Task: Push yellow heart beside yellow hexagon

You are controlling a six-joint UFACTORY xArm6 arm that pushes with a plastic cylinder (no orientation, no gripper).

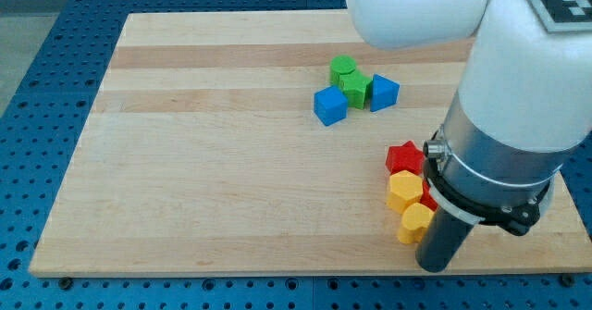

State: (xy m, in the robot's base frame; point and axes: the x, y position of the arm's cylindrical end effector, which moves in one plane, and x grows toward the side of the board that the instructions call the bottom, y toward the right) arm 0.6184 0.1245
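Observation:
The yellow heart [404,191] lies near the board's lower right, just below the yellow hexagon [415,223]; the two touch. A red star-shaped block [404,157] sits directly above the hexagon, and another red block [428,197] peeks out on the hexagon's right, mostly hidden by the arm. My tip [435,265] stands at the board's bottom edge, just right of and below the yellow heart, close to it.
A cluster sits at the upper middle: a green round block [343,68], a green star-like block [354,88], a blue cube [329,105] and a blue block [383,93]. The large white arm [518,88] covers the board's right side. The wooden board [213,162] lies on a blue perforated table.

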